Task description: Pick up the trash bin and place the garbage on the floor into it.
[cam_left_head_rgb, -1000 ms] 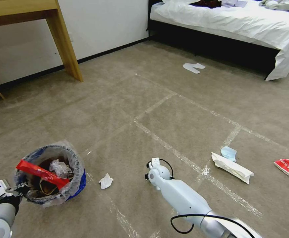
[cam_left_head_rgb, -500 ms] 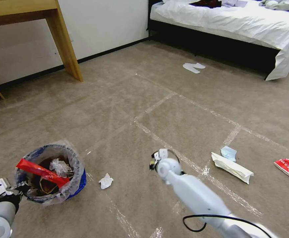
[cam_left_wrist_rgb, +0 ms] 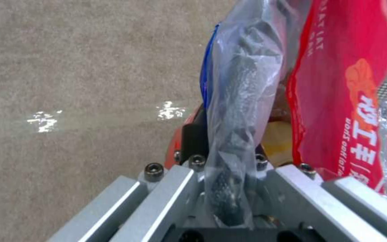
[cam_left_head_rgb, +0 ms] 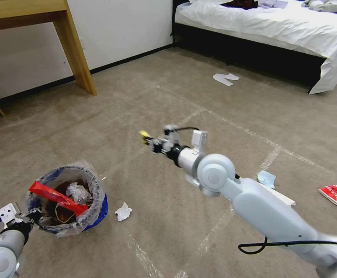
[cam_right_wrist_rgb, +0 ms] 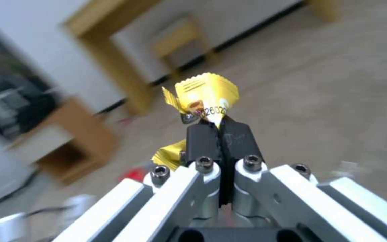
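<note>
Head view: your left gripper (cam_left_head_rgb: 32,213) grips the near rim of the trash bin (cam_left_head_rgb: 66,200) at lower left, a red wrapper strip (cam_left_head_rgb: 57,197) lying across its top, while your right gripper (cam_left_head_rgb: 150,141) is raised mid-frame, clamped on a tiny yellow wrapper (cam_left_head_rgb: 144,134); a crumpled tissue (cam_left_head_rgb: 123,211) lies just beside the bin. Left wrist view: the fingers pinch the bin's bagged rim (cam_left_wrist_rgb: 236,134). Right wrist view: the black pads (cam_right_wrist_rgb: 202,139) are pressed together on the yellow wrapper (cam_right_wrist_rgb: 205,97).
</note>
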Motion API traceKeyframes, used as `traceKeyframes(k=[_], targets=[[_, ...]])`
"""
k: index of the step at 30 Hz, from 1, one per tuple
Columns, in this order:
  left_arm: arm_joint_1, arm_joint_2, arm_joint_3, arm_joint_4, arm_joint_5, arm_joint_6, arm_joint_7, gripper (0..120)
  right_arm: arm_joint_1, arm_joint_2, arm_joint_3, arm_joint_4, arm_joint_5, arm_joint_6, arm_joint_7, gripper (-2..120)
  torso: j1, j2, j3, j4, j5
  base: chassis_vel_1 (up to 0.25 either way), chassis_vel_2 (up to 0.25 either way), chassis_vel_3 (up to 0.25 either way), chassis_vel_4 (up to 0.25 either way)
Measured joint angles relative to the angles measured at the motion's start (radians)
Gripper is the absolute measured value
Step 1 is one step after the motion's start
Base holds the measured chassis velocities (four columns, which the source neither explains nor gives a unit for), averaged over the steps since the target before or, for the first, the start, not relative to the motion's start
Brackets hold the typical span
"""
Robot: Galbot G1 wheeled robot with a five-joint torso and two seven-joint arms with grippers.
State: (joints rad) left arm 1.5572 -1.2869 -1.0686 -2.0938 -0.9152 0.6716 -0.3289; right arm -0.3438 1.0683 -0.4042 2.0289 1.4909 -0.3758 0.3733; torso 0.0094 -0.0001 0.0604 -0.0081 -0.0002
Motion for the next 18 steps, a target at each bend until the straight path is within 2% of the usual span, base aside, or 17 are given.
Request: traceKeyframes(k=[7, 10, 12, 18], targets=[[0.001, 0.021, -0.004, 0.015, -0.017, 0.005, -0.002, 0, 0.140, 0.074, -0.166, 0.063, 0.184, -0.048, 0.086, 0, 0.000, 0.000, 0.000, 0.0000, -0.0001, 0.000, 0.000, 0.000, 0.000], [0.000, 0.023, -0.005, 0.018, -0.017, 0.005, -0.001, 0, 0.150, 0.084, -0.189, 0.072, 0.203, -0.059, 0.101, 0, 0.000, 0.000, 0.000, 0.0000, -0.0002, 0.000, 0.000, 0.000, 0.000], [-0.005, 0.027, -0.009, 0.022, -0.018, 0.005, -0.001, 0, 0.169, 0.098, -0.238, 0.087, 0.243, -0.113, 0.141, 0, 0.000, 0.000, 0.000, 0.0000, -0.0001, 0.000, 0.000, 0.000, 0.000], [-0.010, 0.029, -0.010, 0.025, -0.018, 0.005, -0.001, 0, 0.186, 0.123, -0.286, 0.081, 0.277, -0.186, 0.199, 0, 0.000, 0.000, 0.000, -0.0001, 0.0000, 0.000, 0.000, 0.000, 0.000]])
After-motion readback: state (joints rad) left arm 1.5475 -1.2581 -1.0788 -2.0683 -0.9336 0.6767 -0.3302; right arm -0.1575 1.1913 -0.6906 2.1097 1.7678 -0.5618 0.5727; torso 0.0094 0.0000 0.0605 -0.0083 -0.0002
